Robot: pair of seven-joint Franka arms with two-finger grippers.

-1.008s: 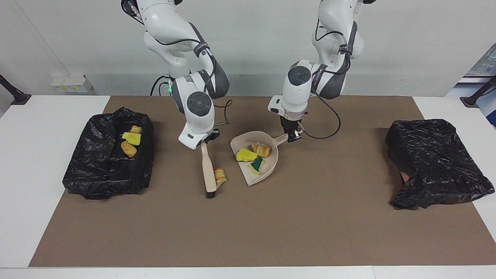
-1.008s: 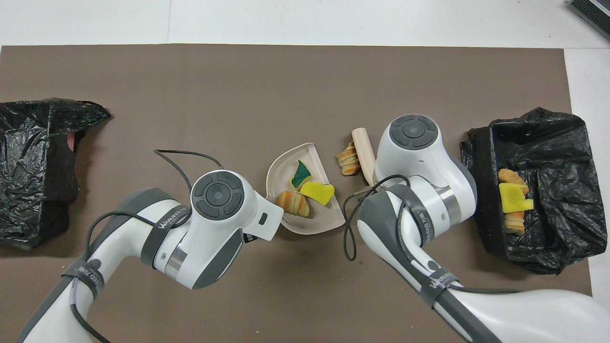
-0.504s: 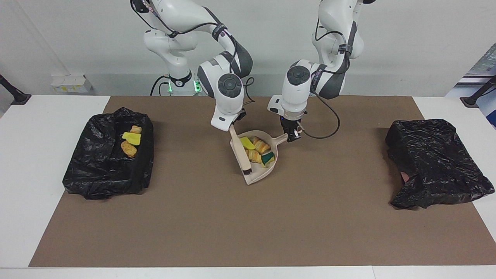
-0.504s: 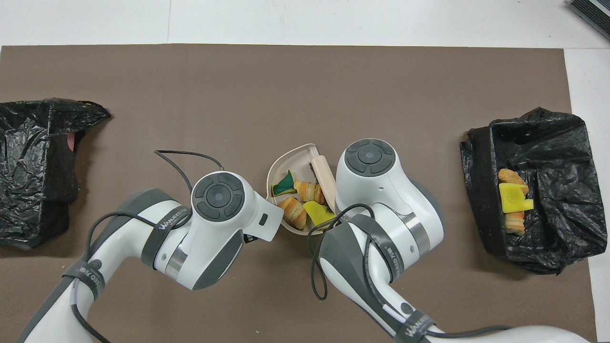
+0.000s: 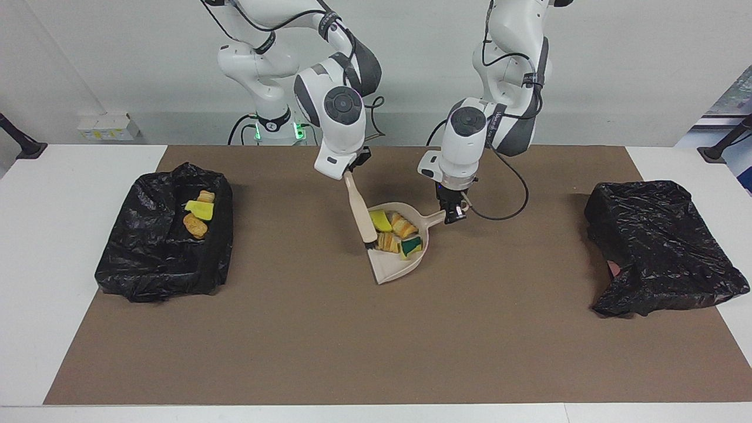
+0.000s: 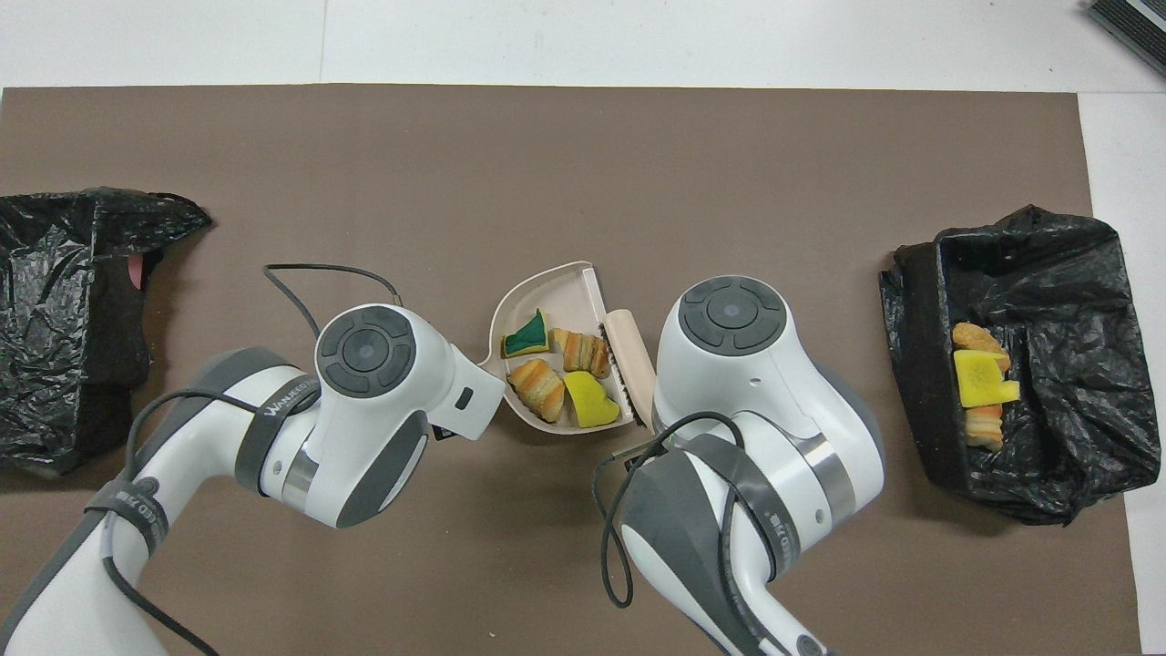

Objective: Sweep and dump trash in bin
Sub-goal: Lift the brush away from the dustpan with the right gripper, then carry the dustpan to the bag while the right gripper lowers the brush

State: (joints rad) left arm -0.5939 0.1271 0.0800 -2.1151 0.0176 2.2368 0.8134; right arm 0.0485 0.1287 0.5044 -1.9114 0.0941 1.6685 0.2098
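Our left fingers [image 5: 455, 215] pinch the dustpan [image 5: 397, 263] handle, right fingers [image 5: 352, 171] pinch the brush [image 5: 362, 210]. If we tip, trash [image 5: 395, 231] spills near the table's middle.

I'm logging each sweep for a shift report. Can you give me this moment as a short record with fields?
left gripper: shut on the dustpan handle
right gripper: shut on the brush handle
brush: head at the dustpan's mouth
in dustpan: four trash pieces, sponge chunks and pastry lumps
open bin: at the right arm's end, three pieces inside
covered bin: at the left arm's end, contents hidden
loose on mat: nothing seen
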